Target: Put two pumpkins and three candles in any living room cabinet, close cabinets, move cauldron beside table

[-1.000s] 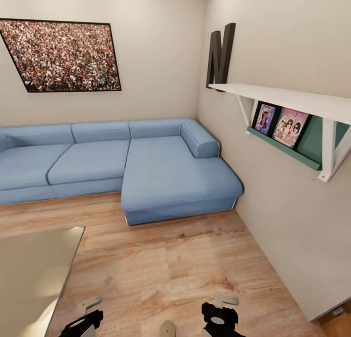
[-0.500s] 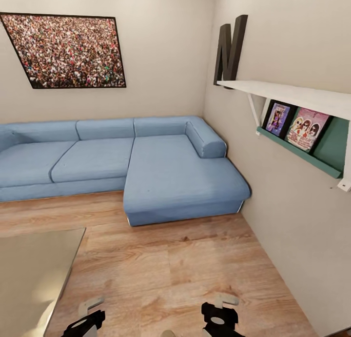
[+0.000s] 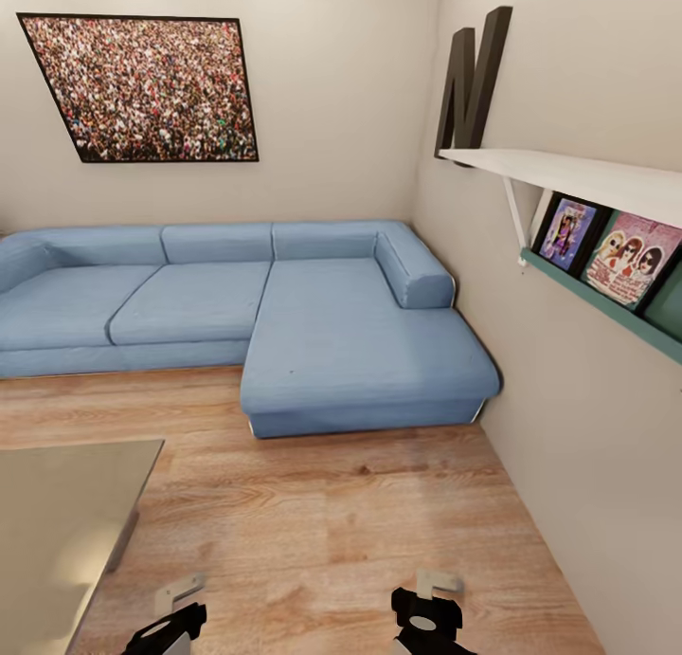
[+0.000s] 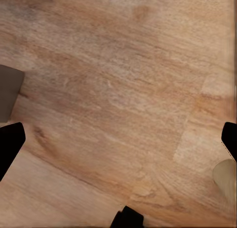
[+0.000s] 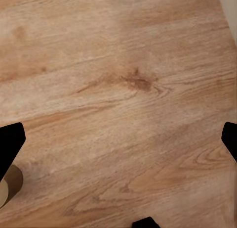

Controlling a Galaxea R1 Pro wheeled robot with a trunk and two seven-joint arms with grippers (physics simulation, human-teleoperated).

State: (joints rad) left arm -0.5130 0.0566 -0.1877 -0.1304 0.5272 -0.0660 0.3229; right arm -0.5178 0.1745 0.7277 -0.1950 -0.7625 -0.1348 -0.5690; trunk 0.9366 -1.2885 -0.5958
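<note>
Left gripper [image 3: 163,627]: black, at the near edge of the head view; fingers spread apart over bare floor, nothing between them, as the left wrist view [image 4: 118,139] confirms.
Right gripper [image 3: 423,617]: black, level with the left one; fingers likewise wide apart and empty in the right wrist view [image 5: 118,139].
Floor: light-brown wood-plank boards [image 3: 332,513] under and ahead of both grippers.
Table: low rectangular coffee table with glossy grey reflective top [image 3: 57,532], just to the left gripper's outer side, its corner slightly ahead of it.
Sofa: pale-blue fabric L-shaped corner sofa [image 3: 284,323], well ahead of both grippers against the far wall.
Shelf: white wall shelf with green ledge [image 3: 578,176], ahead of the right gripper and high on the right wall, carrying two colourful picture covers [image 3: 606,247].
Letter: dark block letter N [image 3: 471,81], standing at the shelf's far end.
Picture: black-framed crowd photograph [image 3: 147,86], on the far wall above the sofa.
</note>
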